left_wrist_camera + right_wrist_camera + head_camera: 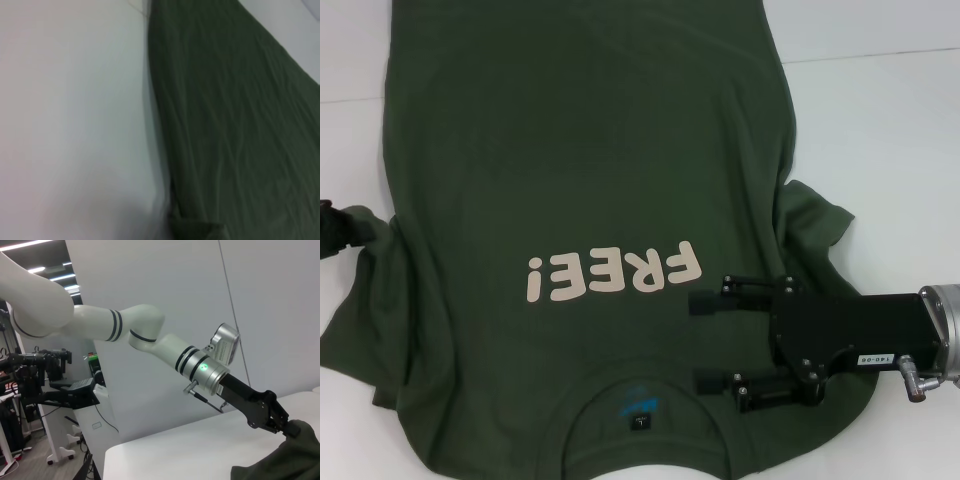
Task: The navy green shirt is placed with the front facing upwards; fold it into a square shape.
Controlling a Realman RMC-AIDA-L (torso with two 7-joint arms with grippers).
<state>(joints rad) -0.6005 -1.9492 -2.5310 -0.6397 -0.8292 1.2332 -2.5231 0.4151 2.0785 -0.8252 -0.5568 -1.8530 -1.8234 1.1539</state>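
Observation:
The navy green shirt (570,160) lies spread on the white table (880,130), front up, with its cream "FREE!" lettering (615,275) and its collar (640,415) at the near edge. My right gripper (698,340) hovers open over the shirt's chest beside the collar, its two black fingers wide apart and nothing between them. My left gripper (330,232) is at the far left edge, at the shirt's left sleeve (365,250). The right wrist view shows that left gripper (285,426) shut on a bunched bit of the sleeve (295,432). The left wrist view shows only shirt cloth (235,125) and table.
White table surface (75,125) lies on both sides of the shirt. The right sleeve (815,215) is crumpled at the right of the body. Beyond the table, a stand with equipment (45,375) and a wall show behind the left arm (150,337).

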